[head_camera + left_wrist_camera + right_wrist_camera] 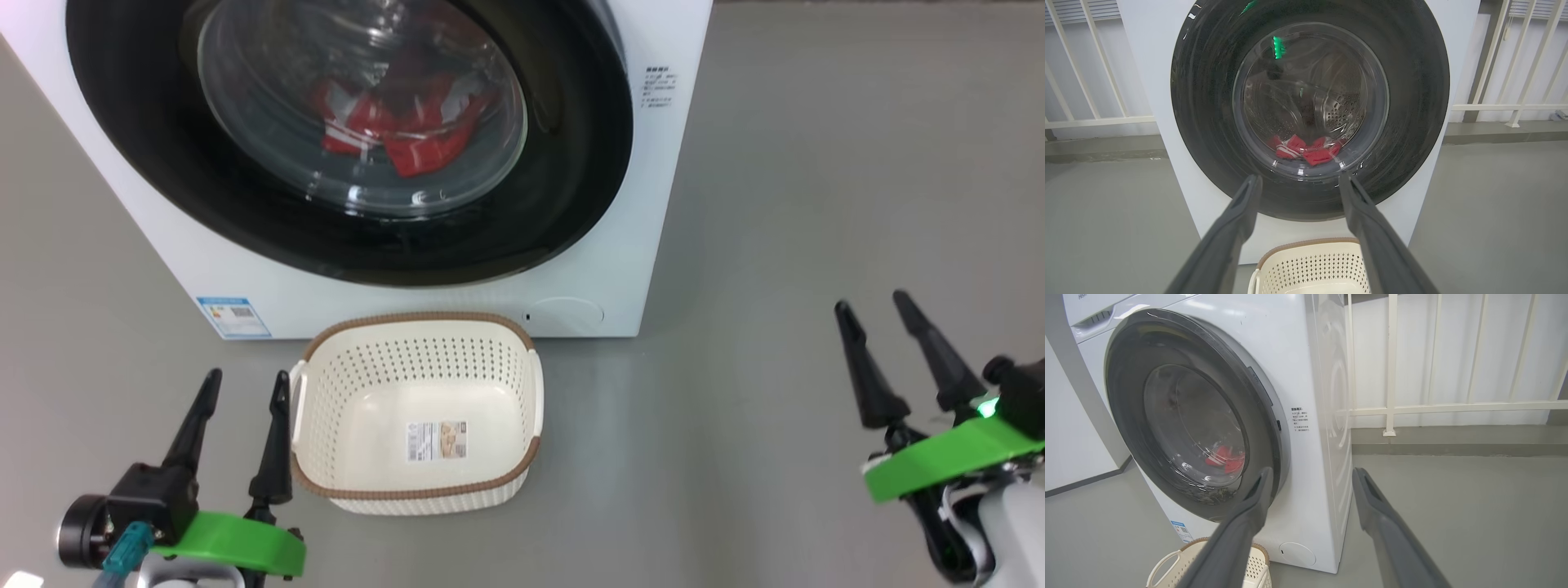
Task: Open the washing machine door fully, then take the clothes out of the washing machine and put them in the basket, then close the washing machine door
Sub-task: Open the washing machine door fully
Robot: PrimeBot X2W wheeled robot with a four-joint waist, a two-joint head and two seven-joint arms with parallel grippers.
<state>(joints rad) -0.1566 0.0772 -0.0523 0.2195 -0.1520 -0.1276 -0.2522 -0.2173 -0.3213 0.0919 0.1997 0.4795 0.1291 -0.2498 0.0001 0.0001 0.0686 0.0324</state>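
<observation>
**Jaws.** The left gripper point(249, 373) hangs at my lower left with its jaws spread wide and nothing between them. The right gripper point(870, 300), at my lower right, is equally wide and empty, over bare grey floor point(775, 245) and well apart from everything else. Each gripper sits on a green bracket point(237, 547).

**Surroundings.** The basket point(416, 317) stands empty on the floor, just in front of the washing machine point(408, 298). Its left handle is just beside the inner finger of the left gripper; I cannot tell whether they touch. In the left wrist view the basket lies below and between the fingers, which point at the washing machine door point(563, 163).

**Obstruction.** The door stands slightly ajar at the front of the machine. The clothes point(408, 131) lie behind its glass, low in the drum. A white railing point(1392, 363) runs behind the machine.

**Labels.**
- A blue label sticker point(233, 317) with a code square sits at the machine's lower left corner.
- A short block of dark print point(657, 88) sits right of the door.
- A paper label point(436, 441) lies on the basket's bottom.

All three are too small for me to read. A round cover point(563, 314) marks the machine's lower right.
</observation>
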